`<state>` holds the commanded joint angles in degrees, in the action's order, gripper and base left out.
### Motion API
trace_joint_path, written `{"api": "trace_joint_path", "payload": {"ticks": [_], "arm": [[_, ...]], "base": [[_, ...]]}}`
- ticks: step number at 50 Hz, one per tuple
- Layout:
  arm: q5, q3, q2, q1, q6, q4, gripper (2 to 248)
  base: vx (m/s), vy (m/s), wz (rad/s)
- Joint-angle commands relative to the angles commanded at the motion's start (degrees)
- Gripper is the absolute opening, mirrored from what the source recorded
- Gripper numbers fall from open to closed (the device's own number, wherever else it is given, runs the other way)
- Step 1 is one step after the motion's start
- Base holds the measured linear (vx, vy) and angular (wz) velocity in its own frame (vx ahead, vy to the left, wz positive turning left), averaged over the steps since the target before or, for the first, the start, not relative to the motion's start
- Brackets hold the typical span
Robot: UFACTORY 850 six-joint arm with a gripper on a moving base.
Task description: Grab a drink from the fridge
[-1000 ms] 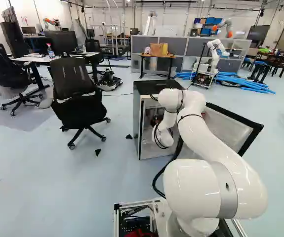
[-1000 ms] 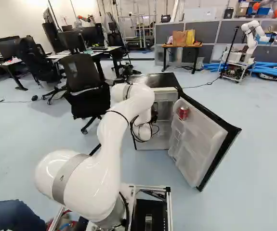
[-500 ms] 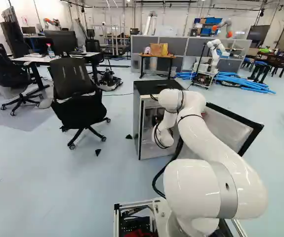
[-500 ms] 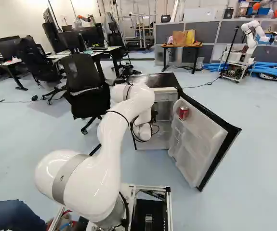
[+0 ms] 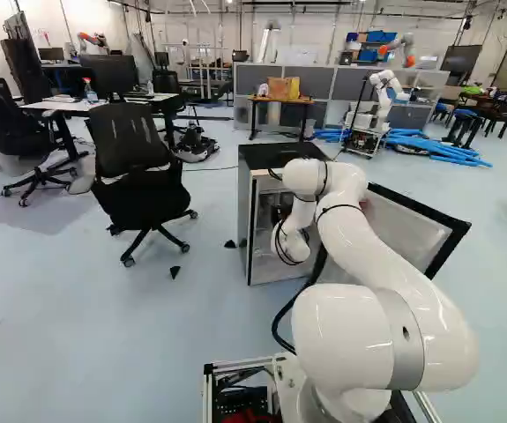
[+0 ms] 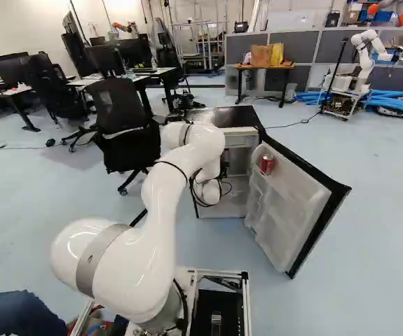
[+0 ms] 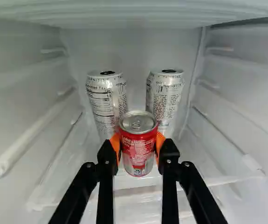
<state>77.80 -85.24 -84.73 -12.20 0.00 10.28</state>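
Note:
My gripper [image 6: 223, 168] is inside the open fridge [image 5: 269, 157], mostly hidden by the arm in both base views. In the wrist view the gripper [image 7: 137, 144] is shut on a red and silver can [image 7: 138, 147], an orange pad [image 7: 117, 145] pressing each side. This can stands upright on the glass shelf [image 7: 185, 183]. Two taller silver cans, one [image 7: 106, 105] and another [image 7: 164, 100], stand behind it near the back wall, one on either side. A separate red can [image 6: 267, 164] sits in the rack of the open fridge door.
The fridge door [image 6: 296, 203] stands wide open to the right of the arm. Side walls [image 7: 26, 107] with ledges flank the gripper closely. An office chair [image 5: 138, 176] is left of the fridge. Another robot [image 5: 382, 97] stands farther back by blue tubes [image 5: 434, 147].

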Motion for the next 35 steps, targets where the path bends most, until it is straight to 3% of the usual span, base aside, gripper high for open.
{"api": "trace_joint_path", "payload": {"ticks": [35], "arm": [[0.00, 4.39, 2.83, -0.24, 0.00, 0.00, 95]], "base": [[0.000, 0.000, 0.000]]}}
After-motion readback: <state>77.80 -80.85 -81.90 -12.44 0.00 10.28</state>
